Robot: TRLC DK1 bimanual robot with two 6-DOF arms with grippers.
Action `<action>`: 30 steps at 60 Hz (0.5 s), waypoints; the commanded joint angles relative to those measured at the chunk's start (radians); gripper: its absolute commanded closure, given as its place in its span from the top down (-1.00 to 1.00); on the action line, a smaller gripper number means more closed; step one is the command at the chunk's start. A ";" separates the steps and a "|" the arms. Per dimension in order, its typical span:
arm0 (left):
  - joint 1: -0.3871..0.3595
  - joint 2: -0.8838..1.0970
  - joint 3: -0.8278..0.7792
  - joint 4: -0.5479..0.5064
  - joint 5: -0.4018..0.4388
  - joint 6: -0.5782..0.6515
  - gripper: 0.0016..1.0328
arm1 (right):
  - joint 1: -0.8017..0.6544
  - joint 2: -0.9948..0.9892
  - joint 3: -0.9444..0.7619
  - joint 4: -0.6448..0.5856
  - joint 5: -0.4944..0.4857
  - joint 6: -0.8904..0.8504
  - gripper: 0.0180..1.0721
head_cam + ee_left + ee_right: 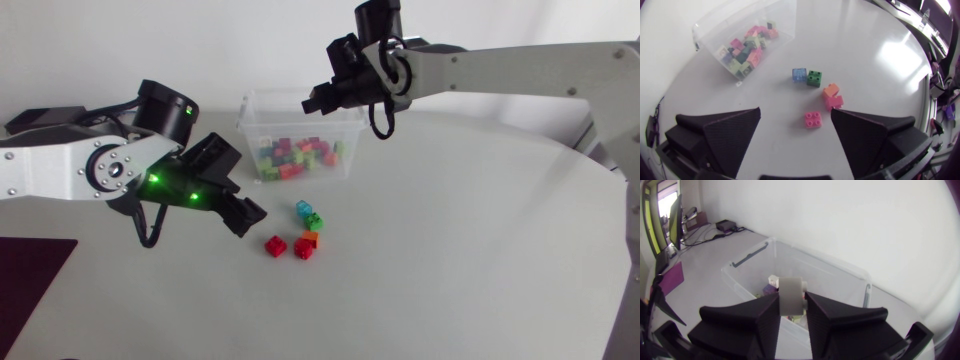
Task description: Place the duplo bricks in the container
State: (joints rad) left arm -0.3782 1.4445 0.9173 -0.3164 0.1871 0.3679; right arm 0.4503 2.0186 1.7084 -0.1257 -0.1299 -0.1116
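Observation:
A clear plastic container (pixel 349 117) at the back of the table holds several coloured duplo bricks. My right gripper (pixel 318 99) hangs over its rim; in the right wrist view that gripper (pixel 791 301) is shut on a white brick (pixel 791 286) above the container (pixel 745 262). Loose on the table lie a blue brick (pixel 304 209), a green brick (pixel 315 221), an orange brick (pixel 311 238) and two red bricks (pixel 275 245) (pixel 304 248). My left gripper (pixel 250 188) stands open just left of them. In the left wrist view, one red brick (pixel 813 119) lies ahead of my left gripper (pixel 796 114), between its fingers.
A dark purple mat (pixel 30 275) lies at the table's front left corner. The table's curved edge (pixel 600 165) runs along the right.

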 commanded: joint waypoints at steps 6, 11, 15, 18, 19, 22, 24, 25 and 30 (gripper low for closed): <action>-0.013 0.019 -0.041 -0.004 0.009 0.034 0.89 | -0.002 0.069 0.048 0.037 0.019 0.021 -0.60; -0.011 0.033 -0.052 -0.004 0.011 0.051 0.89 | -0.001 0.088 0.060 0.049 0.030 0.026 -0.60; -0.013 0.045 -0.058 -0.004 0.011 0.060 0.89 | -0.001 0.104 0.076 0.049 0.032 0.029 -0.59; -0.014 0.056 -0.063 -0.004 0.009 0.065 0.89 | -0.001 0.118 0.088 0.049 0.038 0.029 -0.58; -0.018 0.060 -0.067 -0.004 0.009 0.071 0.89 | -0.002 0.123 0.091 0.049 0.039 0.029 -0.57; -0.025 0.073 -0.072 -0.004 0.009 0.074 0.89 | -0.004 0.134 0.103 0.047 0.044 0.027 -0.56; -0.028 0.079 -0.072 -0.004 0.009 0.077 0.89 | -0.007 0.143 0.114 0.041 0.046 0.027 -0.54; -0.028 0.080 -0.072 -0.004 0.009 0.077 0.89 | -0.007 0.146 0.117 0.041 0.050 0.027 -0.52; -0.039 0.100 -0.066 -0.004 0.011 0.074 0.89 | -0.013 0.157 0.137 0.035 0.092 0.029 -0.01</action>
State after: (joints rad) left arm -0.4061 1.5154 0.8680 -0.3164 0.1867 0.4210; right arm 0.4488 2.1479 1.8069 -0.0933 -0.0635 -0.1036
